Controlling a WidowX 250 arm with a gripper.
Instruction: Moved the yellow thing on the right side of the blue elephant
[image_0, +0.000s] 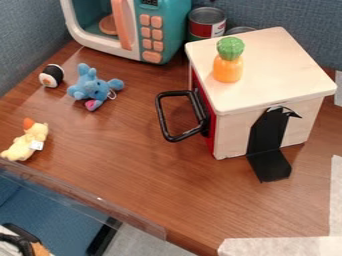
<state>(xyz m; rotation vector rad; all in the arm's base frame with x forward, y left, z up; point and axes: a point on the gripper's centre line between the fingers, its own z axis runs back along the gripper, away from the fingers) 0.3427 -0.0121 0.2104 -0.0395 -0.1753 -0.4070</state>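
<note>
The blue elephant (93, 87), a small plush with a pink patch low on its front, sits on the brown table in the upper left. A yellow plush duck (28, 142) with an orange beak and a white tag lies near the table's left front edge, below and left of the elephant and apart from it.
A wooden box (267, 70) with a black handle (163, 117) stands right of centre, an orange and green pineapple toy (228, 67) on top. A teal toy microwave (163, 30) and cans (206, 22) stand behind. A sushi toy (51, 76) lies left of the elephant.
</note>
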